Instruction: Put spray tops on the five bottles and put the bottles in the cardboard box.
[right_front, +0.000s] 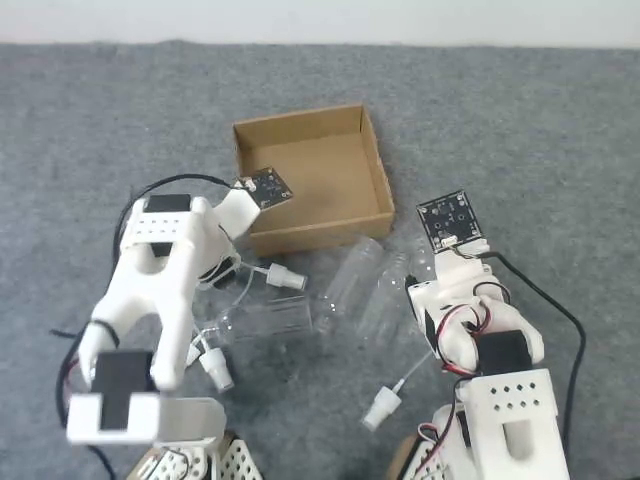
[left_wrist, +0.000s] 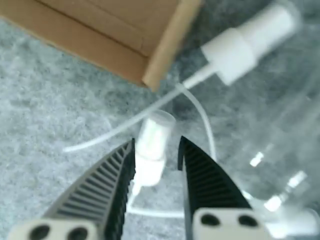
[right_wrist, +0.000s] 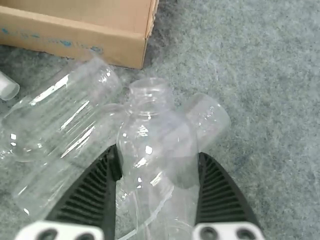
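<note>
The left tool (left_wrist: 156, 141) is open around a white plastic spray top (left_wrist: 150, 152) that lies on the grey counter (left_wrist: 45, 115), below the brown cardboard box (right_front: 310, 170). The right tool (right_wrist: 157, 153) grips a clear plastic bottle (right_wrist: 150, 125), with other clear bottles (right_wrist: 60, 110) crowding beside it.

Open cardboard box (right_front: 320, 235), upright; clear uncapped bottles (right_front: 355, 280) lying on their sides just beside it; white spray tops (right_front: 283, 277) with dip tubes loose among them.
</note>
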